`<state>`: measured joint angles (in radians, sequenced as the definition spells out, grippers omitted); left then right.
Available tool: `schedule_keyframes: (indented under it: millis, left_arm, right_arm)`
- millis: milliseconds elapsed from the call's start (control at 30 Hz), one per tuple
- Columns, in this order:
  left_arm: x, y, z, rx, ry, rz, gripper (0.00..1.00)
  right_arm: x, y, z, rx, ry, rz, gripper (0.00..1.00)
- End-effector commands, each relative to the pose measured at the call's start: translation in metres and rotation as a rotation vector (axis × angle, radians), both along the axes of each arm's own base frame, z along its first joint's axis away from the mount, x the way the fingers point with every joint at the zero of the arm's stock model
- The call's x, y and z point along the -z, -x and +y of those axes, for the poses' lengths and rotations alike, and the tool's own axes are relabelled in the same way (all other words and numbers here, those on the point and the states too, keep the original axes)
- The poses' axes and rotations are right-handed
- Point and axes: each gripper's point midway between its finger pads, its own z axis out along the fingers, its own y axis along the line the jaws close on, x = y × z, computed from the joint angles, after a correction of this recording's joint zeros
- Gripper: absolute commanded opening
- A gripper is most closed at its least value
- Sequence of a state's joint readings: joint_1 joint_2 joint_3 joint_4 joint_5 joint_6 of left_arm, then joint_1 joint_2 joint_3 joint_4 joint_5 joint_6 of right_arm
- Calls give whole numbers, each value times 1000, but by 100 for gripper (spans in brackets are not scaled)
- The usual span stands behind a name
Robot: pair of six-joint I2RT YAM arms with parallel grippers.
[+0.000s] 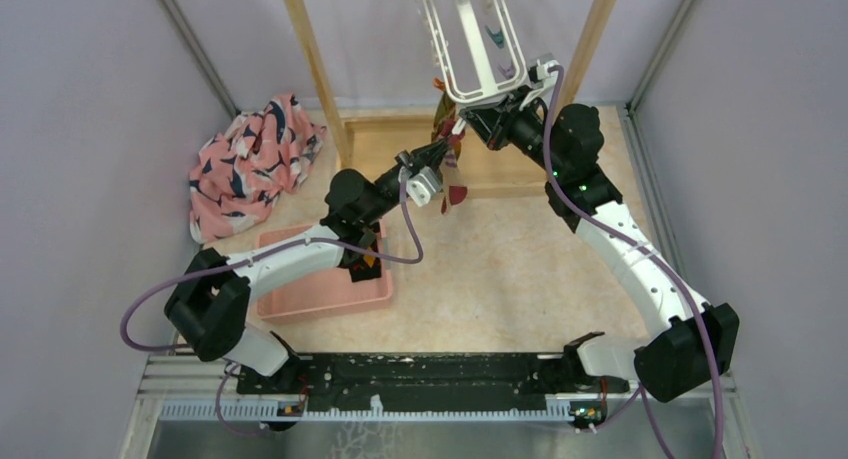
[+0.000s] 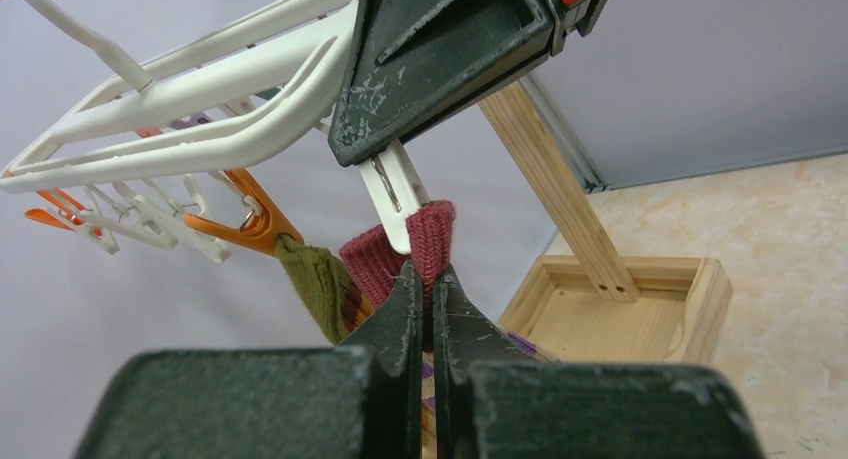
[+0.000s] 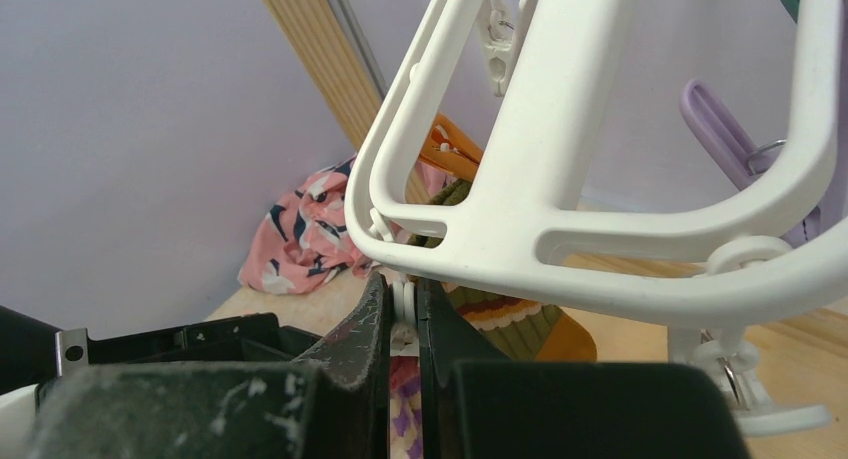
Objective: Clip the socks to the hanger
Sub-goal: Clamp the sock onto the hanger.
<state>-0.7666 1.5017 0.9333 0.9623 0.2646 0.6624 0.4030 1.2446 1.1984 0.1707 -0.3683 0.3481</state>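
The white hanger [image 1: 470,49] hangs from the wooden rack, with coloured clips under it. In the left wrist view my left gripper [image 2: 430,279] is shut on the maroon cuff of a sock [image 2: 432,241], holding it up under the hanger [image 2: 200,99]. A white clip [image 2: 400,194] reaches down onto that cuff. My right gripper [image 3: 403,301] is shut on the clip's [image 3: 403,304] top end, just below the hanger frame [image 3: 560,209]. An olive-green striped sock [image 2: 315,279] hangs from an orange clip [image 2: 250,219] next to it. From above, both grippers [image 1: 445,154] [image 1: 472,124] meet under the hanger's near end.
The rack's wooden posts [image 1: 315,64] and base tray [image 2: 610,314] stand right behind the work. A big pink patterned cloth [image 1: 255,164] lies at the back left. A pink bin [image 1: 320,279] sits under the left arm. A purple clip [image 3: 715,119] hangs on the hanger's right.
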Motion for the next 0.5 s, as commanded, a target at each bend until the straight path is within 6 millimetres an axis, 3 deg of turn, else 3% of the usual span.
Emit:
schedule_keyframes:
  millis: [0,467]
  left_arm:
    - [-41,9,2,5,107,-85,0]
    - [-52,13,7,-10,153,-91,0]
  right_arm:
    - [40,12,10,-73,70,137,0]
    - [41,13,11,-75,69,142,0]
